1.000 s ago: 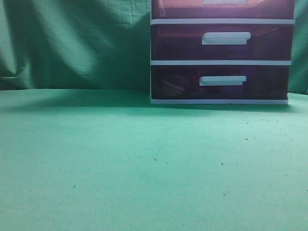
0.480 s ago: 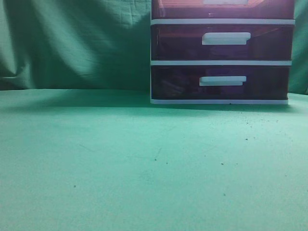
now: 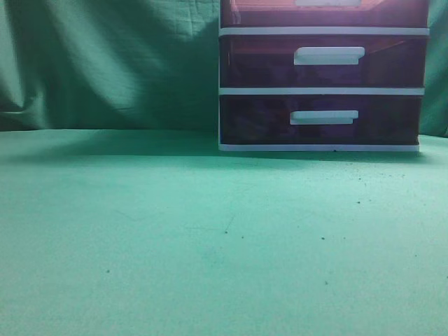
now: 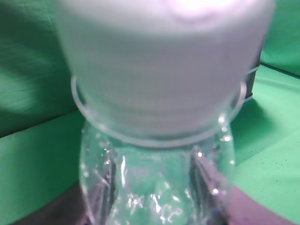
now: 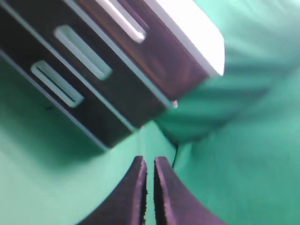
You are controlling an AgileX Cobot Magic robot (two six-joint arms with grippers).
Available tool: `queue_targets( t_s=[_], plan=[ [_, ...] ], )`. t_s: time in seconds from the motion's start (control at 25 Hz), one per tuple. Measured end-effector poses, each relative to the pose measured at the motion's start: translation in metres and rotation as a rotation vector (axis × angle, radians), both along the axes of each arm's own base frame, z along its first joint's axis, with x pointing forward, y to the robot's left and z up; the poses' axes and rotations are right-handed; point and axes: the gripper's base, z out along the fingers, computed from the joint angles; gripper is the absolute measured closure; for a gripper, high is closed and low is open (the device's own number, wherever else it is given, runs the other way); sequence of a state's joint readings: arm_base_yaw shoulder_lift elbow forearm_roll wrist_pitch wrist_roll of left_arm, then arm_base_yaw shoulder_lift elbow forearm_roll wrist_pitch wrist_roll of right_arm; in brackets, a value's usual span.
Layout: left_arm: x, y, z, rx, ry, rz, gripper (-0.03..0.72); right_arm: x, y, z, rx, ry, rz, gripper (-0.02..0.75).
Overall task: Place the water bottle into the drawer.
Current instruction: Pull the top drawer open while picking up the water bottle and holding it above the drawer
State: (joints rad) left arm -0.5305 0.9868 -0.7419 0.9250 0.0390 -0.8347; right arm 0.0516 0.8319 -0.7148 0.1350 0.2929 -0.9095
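Count first: you have one white-framed drawer unit (image 3: 322,89) standing at the back right of the green-covered table (image 3: 175,238), against a green backdrop cloth (image 3: 105,63). It carries three translucent dark reddish-purple drawers, each with one white bar handle. In the exterior view the drawer (image 3: 322,12) on top is cut off by the upper edge; the middle drawer (image 3: 259,63) and bottom drawer (image 3: 255,120) show in full. All three fronts sit flush with the frame. Through the tinted plastic you can make out nothing inside any of them.

One water bottle (image 4: 157,183): clear plastic, white cap (image 4: 161,61) nearest the lens, filling the left wrist view. The dark fingers (image 4: 208,183) of the left gripper (image 4: 154,206) sit against its body on either side, pinching it. The bottle does not appear in the exterior view, so you cannot place it relative to the unit from there.

The right gripper (image 5: 149,192): its two dark fingers are nearly pressed together, a thin slit between them, nothing held. It hangs off to the side of the unit, apart from it, with the cloth below.
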Motion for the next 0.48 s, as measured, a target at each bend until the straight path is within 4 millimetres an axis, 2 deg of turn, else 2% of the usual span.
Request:
queue_targets(
  t_s=[0.16, 0.28, 0.32, 0.48],
  plan=[
    [0.001, 0.0, -0.001, 0.006, 0.007, 0.007, 0.391, 0.042, 0.027, 0.008, -0.236, -0.074, 0.174, 0.69],
    [0.002, 0.002, -0.003, 0.015, 0.021, 0.029, 0.391, 0.077, 0.043, 0.009, -0.307, -0.175, 0.209, 0.69],
    [0.002, 0.003, -0.003, 0.018, 0.024, 0.035, 0.391, 0.09, 0.046, 0.006, -0.319, -0.19, 0.207, 0.628],
    [0.002, 0.004, -0.004, 0.025, 0.034, 0.051, 0.391, 0.136, 0.056, -0.004, -0.367, -0.199, 0.21, 0.477]
  ],
)
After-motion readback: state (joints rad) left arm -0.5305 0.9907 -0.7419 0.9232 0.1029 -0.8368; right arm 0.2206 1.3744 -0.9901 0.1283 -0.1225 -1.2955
